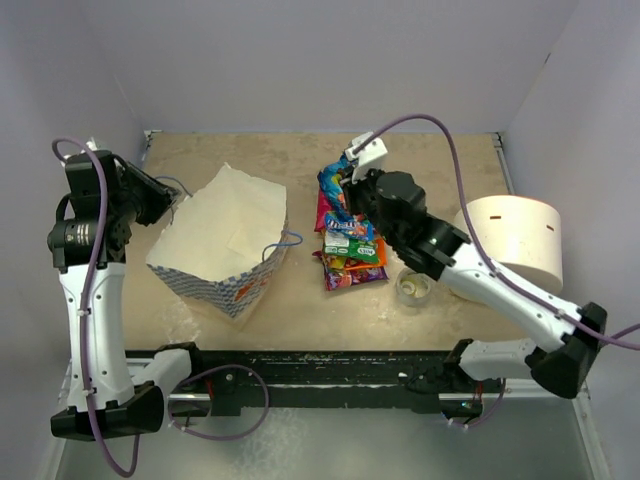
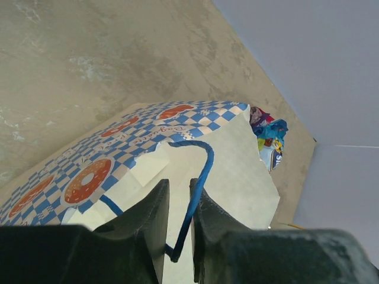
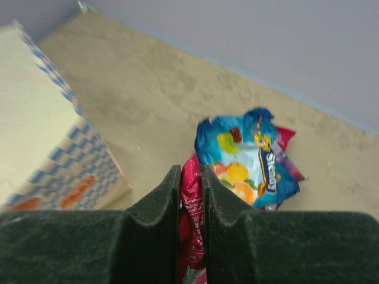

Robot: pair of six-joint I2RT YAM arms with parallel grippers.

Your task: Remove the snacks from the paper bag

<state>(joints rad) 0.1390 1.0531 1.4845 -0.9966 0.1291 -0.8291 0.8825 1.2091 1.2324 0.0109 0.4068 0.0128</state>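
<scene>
The paper bag [image 1: 220, 240] stands upright left of centre, its white inside facing up [image 2: 237, 177] and its checkered outside [image 3: 89, 160] towards the front. My left gripper [image 1: 165, 200] is at the bag's left rim. Its jaws [image 2: 180, 192] stand slightly apart, and the blue cord handle [image 2: 201, 171] runs loose between them along the right finger. Several snacks [image 1: 350, 250] lie in a pile right of the bag. My right gripper [image 1: 345, 195] [image 3: 190, 177] hangs over that pile, shut on a red-pink packet [image 3: 191, 195]. A blue packet [image 3: 249, 160] lies just beyond it.
A big white cylinder roll [image 1: 515, 240] stands at the right, partly under my right forearm. A small clear tape roll [image 1: 413, 287] sits to the right of the snack pile. Walls close off the table on the left, back and right.
</scene>
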